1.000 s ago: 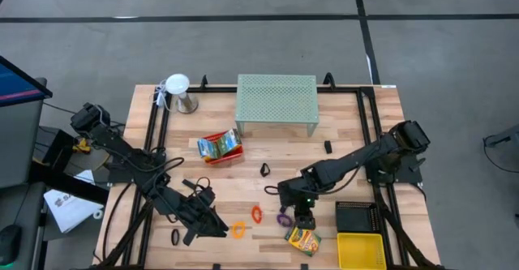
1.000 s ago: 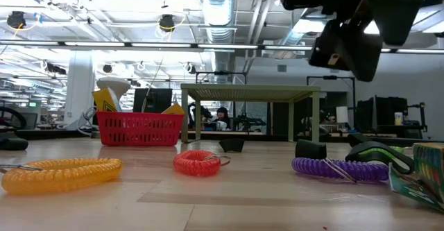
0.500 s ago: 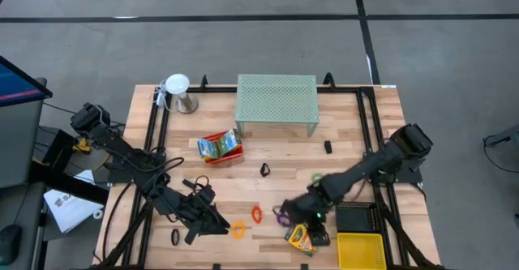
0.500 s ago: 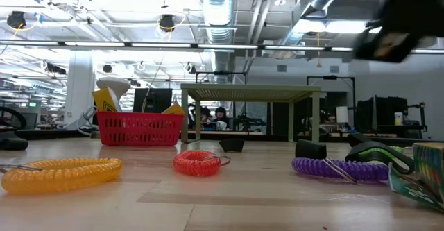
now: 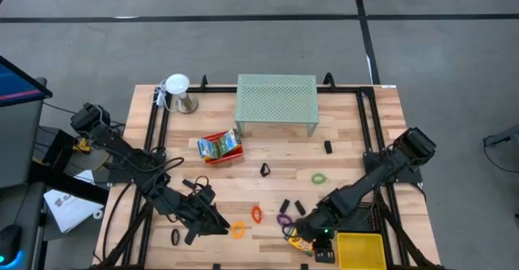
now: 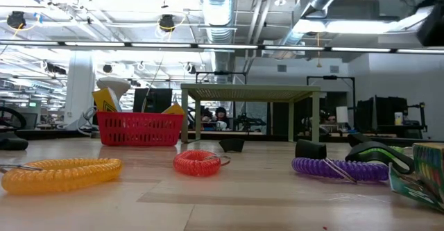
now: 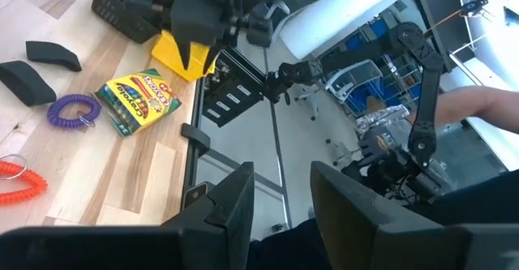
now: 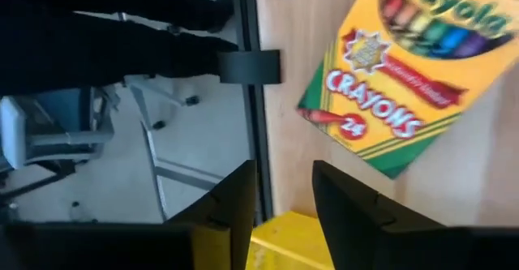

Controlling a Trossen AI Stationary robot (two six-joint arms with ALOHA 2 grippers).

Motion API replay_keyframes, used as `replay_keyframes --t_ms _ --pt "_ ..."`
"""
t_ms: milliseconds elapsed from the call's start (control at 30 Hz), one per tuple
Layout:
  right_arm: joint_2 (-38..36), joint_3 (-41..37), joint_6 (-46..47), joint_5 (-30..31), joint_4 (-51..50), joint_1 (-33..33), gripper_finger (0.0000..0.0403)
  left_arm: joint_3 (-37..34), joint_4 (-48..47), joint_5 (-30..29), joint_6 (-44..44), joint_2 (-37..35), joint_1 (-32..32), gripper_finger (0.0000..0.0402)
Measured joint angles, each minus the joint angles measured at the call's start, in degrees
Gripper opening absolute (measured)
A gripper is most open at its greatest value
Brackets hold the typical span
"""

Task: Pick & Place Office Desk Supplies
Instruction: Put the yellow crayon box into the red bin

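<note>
A yellow-green crayon box (image 5: 298, 239) lies flat near the table's front edge, also in the right wrist view (image 8: 405, 67). My right gripper (image 5: 322, 250) hovers just to its right, beside the yellow tray (image 5: 365, 251). It is open (image 8: 284, 213) with nothing between its fingers. A purple loop (image 5: 284, 219), a red loop (image 5: 256, 214), an orange loop (image 5: 238, 229) and a green loop (image 5: 319, 177) lie flat on the wood. Small black clips (image 5: 292, 207) sit close by. My left gripper (image 5: 203, 221) waits open (image 7: 280, 205) at the front left.
A red tray (image 5: 220, 148) holding colourful packets sits mid-table. The mint mesh shelf (image 5: 276, 100) stands at the back and a white lamp (image 5: 178, 90) at the back left. A black tray (image 5: 357, 216) lies behind the yellow one. More black clips (image 5: 264, 170) (image 5: 328, 147) lie scattered.
My right gripper has swung toward the table's near right corner, from over the purple loop to beside the yellow tray, rolling its wrist as it went. The green loop and two black clips now show where the arm covered them. No object has moved.
</note>
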Motion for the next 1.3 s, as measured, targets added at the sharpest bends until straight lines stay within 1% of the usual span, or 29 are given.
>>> replay_keyframes --t_ms 67,133,267,467,633,767,833,967,1067,1200,1300 --pt "1.75 -0.16 1.45 -0.35 0.72 0.88 0.0118 0.00 0.03 0.00 0.00 0.00 0.00 0.0117" --pt "3.98 -0.13 2.74 -1.62 4.06 1.76 0.0118 0.00 0.34 0.02 0.00 0.00 0.00 0.0117" --pt "6.67 -0.11 5.37 -2.95 5.85 3.25 0.0118 0.00 1.32 0.13 0.00 0.00 -0.30 0.0117" --pt "9.45 -0.12 6.32 -1.08 7.24 4.91 0.0118 0.00 1.99 1.19 0.00 -0.02 -0.42 0.0117" --pt "11.90 -0.11 4.88 0.55 7.33 2.77 0.0118 0.00 2.05 1.27 0.00 -0.02 -0.42 0.0117" --pt "11.97 -0.11 4.06 4.33 7.19 0.05 0.0118 0.00 2.47 1.27 0.00 -0.01 -0.42 0.0117" --pt "11.86 -0.11 3.22 5.21 7.10 -1.50 0.0118 0.00 2.47 1.27 0.00 -0.02 -0.42 0.0117" --pt "11.88 -0.05 0.45 5.54 5.49 -4.53 0.0118 0.00 2.43 1.25 0.00 -0.02 -0.42 0.0117" --pt "11.44 -0.06 -1.70 4.69 3.85 -6.52 0.0118 0.00 2.43 1.25 -0.03 -0.02 -0.42 0.0117" --pt "8.22 -0.15 -2.52 5.57 3.46 -7.61 0.0118 0.00 1.53 1.22 -1.73 -0.02 -0.42 0.0117" --pt "5.20 -0.09 -1.61 7.60 2.76 -7.54 0.0118 -0.13 -1.96 0.62 -6.09 -0.02 -0.42 0.0119"
